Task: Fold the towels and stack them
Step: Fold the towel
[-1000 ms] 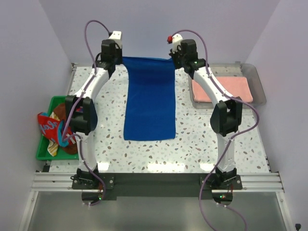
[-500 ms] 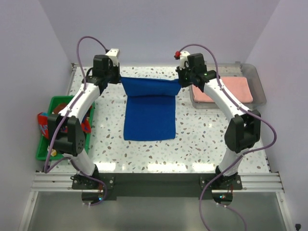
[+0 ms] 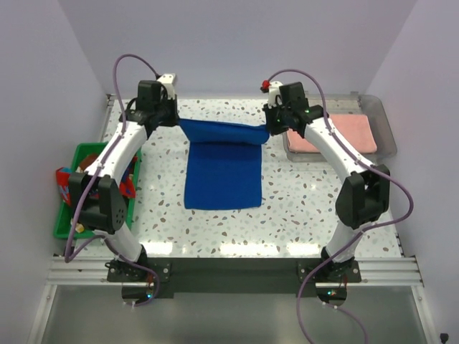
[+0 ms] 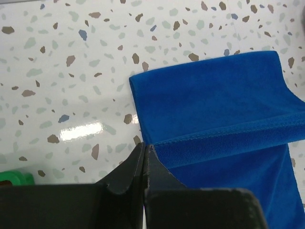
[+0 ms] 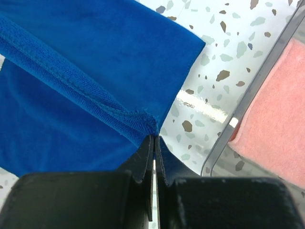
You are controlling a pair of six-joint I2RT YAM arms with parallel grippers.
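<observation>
On the speckled bench [image 3: 301,208], the left hand [image 3: 178,120] and right hand [image 3: 267,131] each clamp a far corner of the royal blue towel [image 3: 222,172], its edge held raised for folding forward.

Speckled tabletop [image 3: 301,208] with two containers on it

Green basket [image 3: 63,231] sits at the left edge of the frame and a clear tray [image 3: 386,122] is at the upper right. A silver rail [image 3: 79,271] runs along the bottom, with pale lilac walls all around.
</observation>
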